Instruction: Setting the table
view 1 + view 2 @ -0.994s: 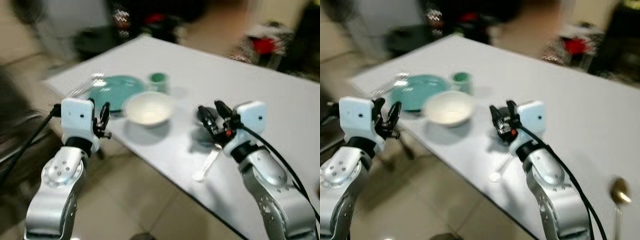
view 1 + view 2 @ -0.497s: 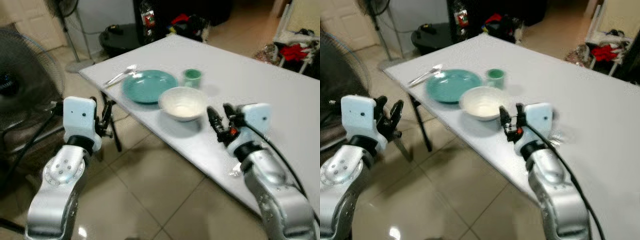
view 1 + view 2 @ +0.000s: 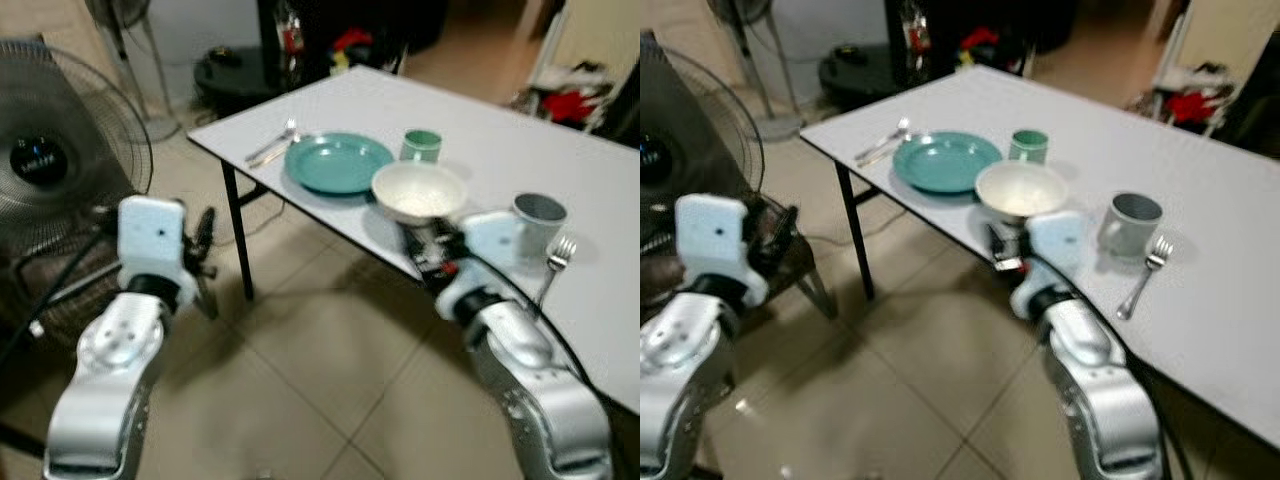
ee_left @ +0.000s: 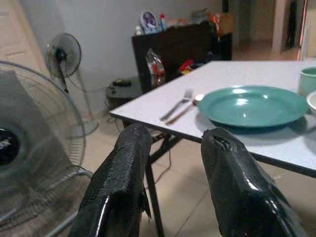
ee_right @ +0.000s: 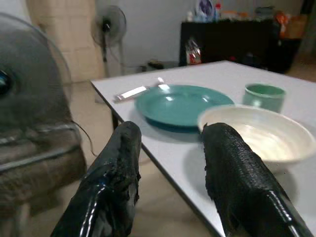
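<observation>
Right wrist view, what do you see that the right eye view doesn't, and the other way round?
The right wrist view adds the top of the dark cabinet, with small things on it. The right eye view adds the grey mug, the fork beside it, and the left gripper. Both have the teal plate, white bowl, green cup and the open right gripper.

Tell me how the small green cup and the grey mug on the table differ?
The small green cup is smaller and sits beside the round teal plate; the grey mug is bigger and stands next to a silver fork. The mug shows a handle; no handle shows on the cup. Both stand upright on the white table.
</observation>
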Controlling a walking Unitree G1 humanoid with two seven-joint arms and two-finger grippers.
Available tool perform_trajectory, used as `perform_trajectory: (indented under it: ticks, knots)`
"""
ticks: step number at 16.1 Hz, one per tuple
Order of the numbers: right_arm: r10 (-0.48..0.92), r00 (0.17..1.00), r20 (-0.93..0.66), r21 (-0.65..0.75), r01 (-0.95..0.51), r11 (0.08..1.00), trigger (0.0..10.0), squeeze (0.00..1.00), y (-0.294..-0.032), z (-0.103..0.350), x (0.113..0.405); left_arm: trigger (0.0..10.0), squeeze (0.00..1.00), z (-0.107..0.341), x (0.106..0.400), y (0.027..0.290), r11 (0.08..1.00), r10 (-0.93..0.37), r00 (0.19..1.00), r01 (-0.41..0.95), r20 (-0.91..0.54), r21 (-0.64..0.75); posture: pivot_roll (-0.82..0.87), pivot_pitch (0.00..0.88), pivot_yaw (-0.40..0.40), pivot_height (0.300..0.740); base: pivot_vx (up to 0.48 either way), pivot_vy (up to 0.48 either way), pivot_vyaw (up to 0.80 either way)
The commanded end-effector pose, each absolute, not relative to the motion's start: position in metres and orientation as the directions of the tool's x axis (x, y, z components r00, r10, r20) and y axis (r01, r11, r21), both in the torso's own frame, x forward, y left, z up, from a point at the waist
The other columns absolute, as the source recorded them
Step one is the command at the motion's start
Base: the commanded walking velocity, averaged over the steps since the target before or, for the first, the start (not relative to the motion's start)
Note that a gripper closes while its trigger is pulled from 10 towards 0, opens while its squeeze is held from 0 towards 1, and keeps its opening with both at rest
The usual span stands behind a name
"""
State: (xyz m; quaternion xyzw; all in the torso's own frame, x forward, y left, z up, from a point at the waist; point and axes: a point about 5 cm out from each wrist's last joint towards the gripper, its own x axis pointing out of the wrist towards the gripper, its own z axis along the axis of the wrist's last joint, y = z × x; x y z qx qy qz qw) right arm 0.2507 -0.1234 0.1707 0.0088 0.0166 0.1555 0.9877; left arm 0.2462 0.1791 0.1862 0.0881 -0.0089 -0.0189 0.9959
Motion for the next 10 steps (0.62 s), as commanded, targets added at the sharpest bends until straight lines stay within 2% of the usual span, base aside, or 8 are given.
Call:
perform_trajectory:
  ticks: [1, 10]
  knots:
    - [0.303, 0.952, -0.036, 0.020, -0.302, 0.953, 10.0, 0.00, -0.1274, 0.1715, 0.2508, 10.0, 0.00, 0.1881, 0.2462, 0.1760, 0.982, -0.051, 0.999, 0.046, 0.020, 0.182, 0.01, 0.000, 0.048, 0.740, 0.000, 0.368, 0.80]
    - [0.350, 0.936, -0.036, 0.048, -0.348, 0.936, 10.0, 0.00, -0.1239, 0.1706, 0.2516, 10.0, 0.00, 0.1880, 0.2456, 0.1756, 0.981, -0.053, 0.998, 0.049, 0.018, 0.187, 0.02, 0.000, 0.041, 0.740, 0.000, 0.366, 0.80]
